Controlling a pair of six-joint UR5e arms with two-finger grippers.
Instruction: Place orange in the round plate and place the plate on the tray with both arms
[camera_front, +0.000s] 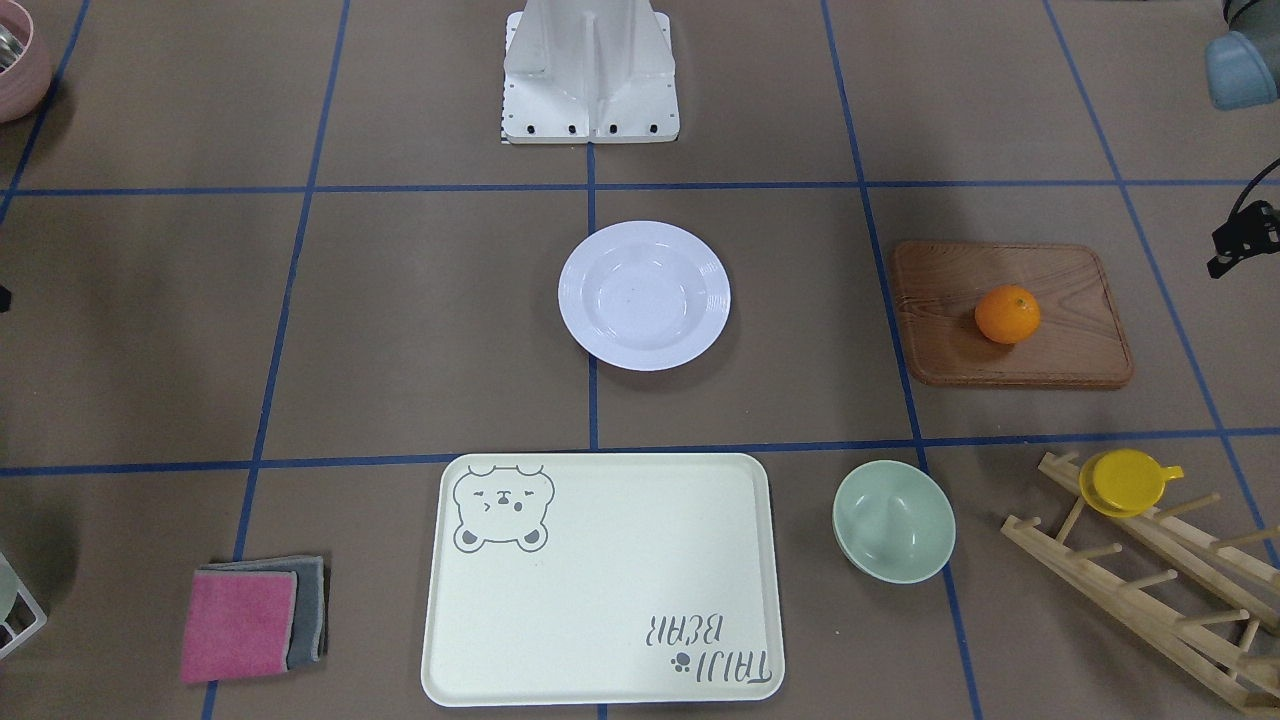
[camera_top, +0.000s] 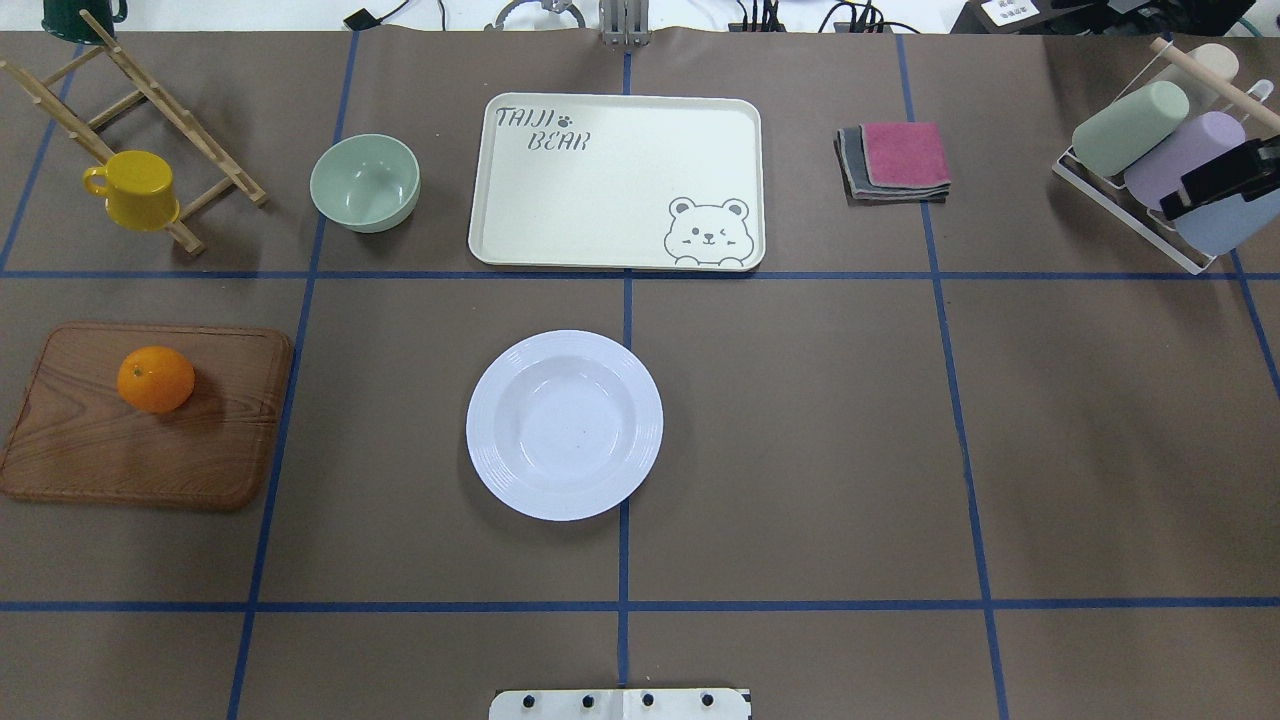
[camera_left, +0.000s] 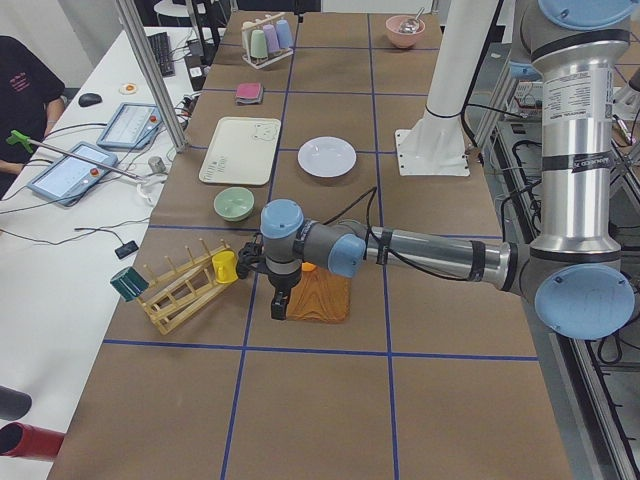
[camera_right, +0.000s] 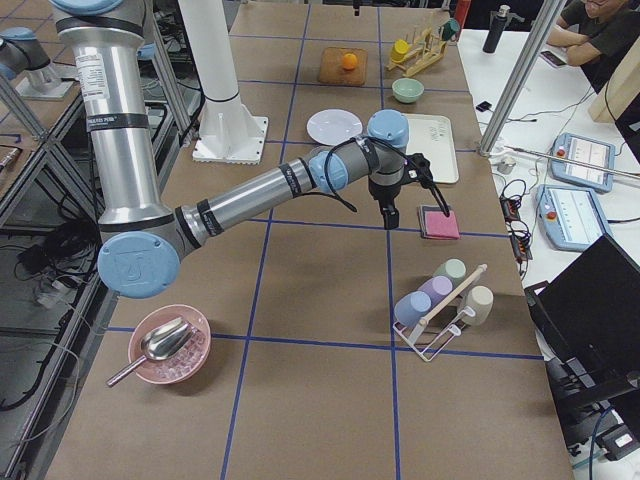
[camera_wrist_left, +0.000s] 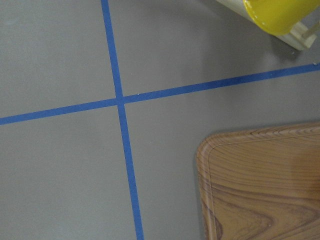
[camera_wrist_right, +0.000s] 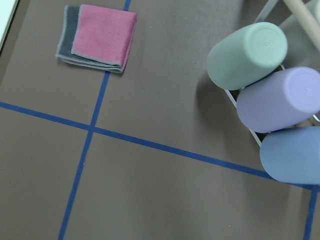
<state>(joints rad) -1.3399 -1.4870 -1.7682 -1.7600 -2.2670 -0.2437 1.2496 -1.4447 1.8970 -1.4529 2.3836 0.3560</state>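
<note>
1. Far left, overhead view: small round bright-orange fruit (camera_top: 155, 379) sits on brown wooden board (camera_top: 200, 450), near the board's middle. It is well apart from plate and tray.
2. Behind the board: slatted wooden rack (camera_top: 150, 100) w/ yellow plastic cup (camera_top: 135, 190) hung on it. Left wrist cam shows one board corner, the cup's edge, part of the rack and blue tape lines.
3. Left gripper (camera_left: 278, 310) shows clearly in the left side view only. It points down over the board's edge nearest that cam, the orange just behind it. Its fingers are spread.
4. Next right: pale mint-green bowl (camera_top: 364, 183), upright, just left of the tray and not touching it.
5. Centre: glossy white round deep plate (camera_top: 564, 425) w/ ridged rim lies flat on the brown table cover, nothing in it, across a blue tape line.
6. Beyond it: large cream rectangular tray (camera_top: 620, 190) w/ grey bear face and "TAIJI BEAR" lettering, nothing on it, apart from the plate.
7. Right of tray: folded pink cloth on grey cloth (camera_top: 900, 160).
8. Far right: white wire rack (camera_top: 1120, 200) holding green, lilac and blue tumblers on their sides.
9. Right gripper (camera_right: 390, 220) hangs fingers-down near the cloths in the right side view; its grip is open.
</note>
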